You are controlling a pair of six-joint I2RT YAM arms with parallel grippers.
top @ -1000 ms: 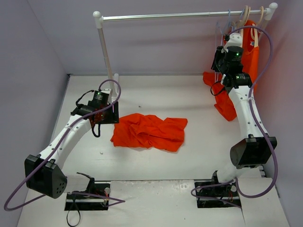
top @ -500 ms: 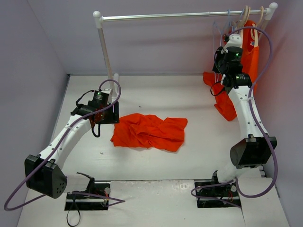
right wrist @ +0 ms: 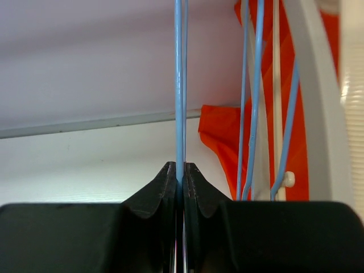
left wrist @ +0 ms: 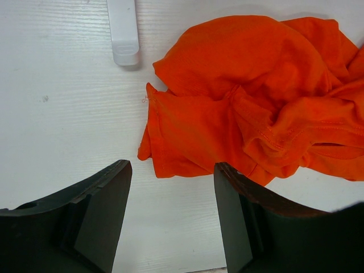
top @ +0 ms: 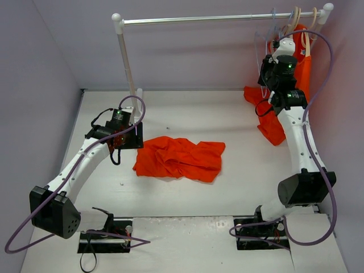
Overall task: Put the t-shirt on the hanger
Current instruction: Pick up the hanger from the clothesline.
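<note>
An orange t-shirt (top: pixel 179 158) lies crumpled on the white table; it fills the upper right of the left wrist view (left wrist: pixel 256 96). My left gripper (left wrist: pixel 170 216) is open and empty, hovering just left of the shirt's edge. My right gripper (right wrist: pixel 181 173) is raised at the right end of the rail and is shut on the thin pale blue wire of the hanger (right wrist: pixel 180 85). The hanger (top: pixel 267 42) hangs from the rail (top: pixel 216 19); its hook is hard to make out.
More blue wire hangers (right wrist: pixel 253 96) and cream hangers (top: pixel 304 25) hang at the rail's right end with an orange garment (top: pixel 273 114) behind my right arm. The rack's white post (top: pixel 126 62) stands at the back left, its foot (left wrist: pixel 123 31) near my left gripper.
My right gripper has risen a little toward the rail with the hanger wire in it. The left arm and the shirt have not moved.
</note>
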